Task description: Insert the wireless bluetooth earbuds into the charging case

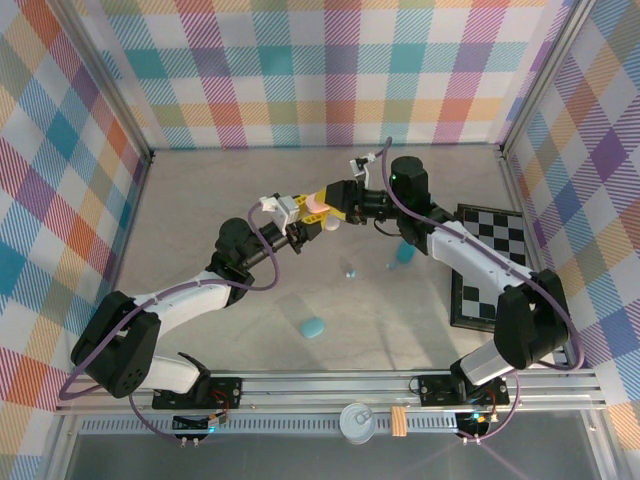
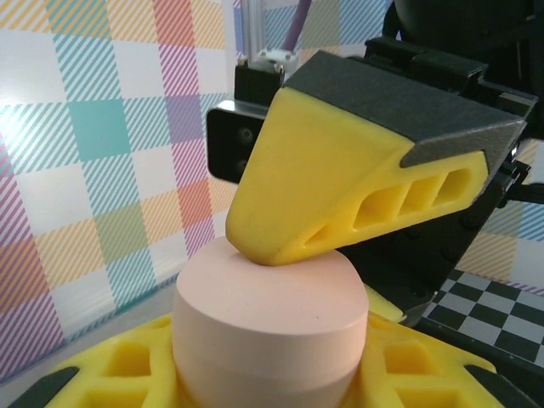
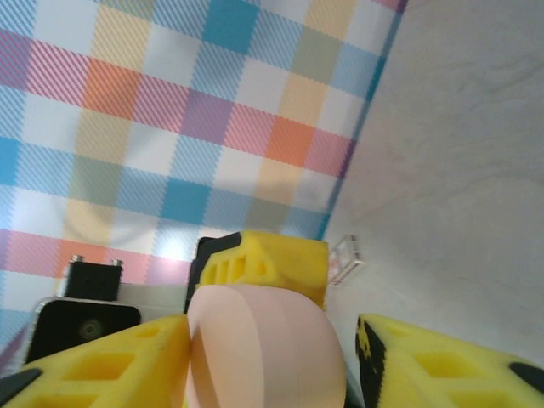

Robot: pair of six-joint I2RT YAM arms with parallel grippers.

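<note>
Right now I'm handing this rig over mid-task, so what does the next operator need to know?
Left gripper: shut on the pink charging case, held off the table.
Right gripper: open around the same case, one finger touching it, a slim gap at the other.
On the table: a teal case, what looks like a small teal earbud, and a longer teal piece by the right arm.
Done: pink case picked up; it looks closed.
Left: open it and seat the earbuds.

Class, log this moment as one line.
left gripper: holding pink case | right gripper: open around it | teal case: on table
</note>
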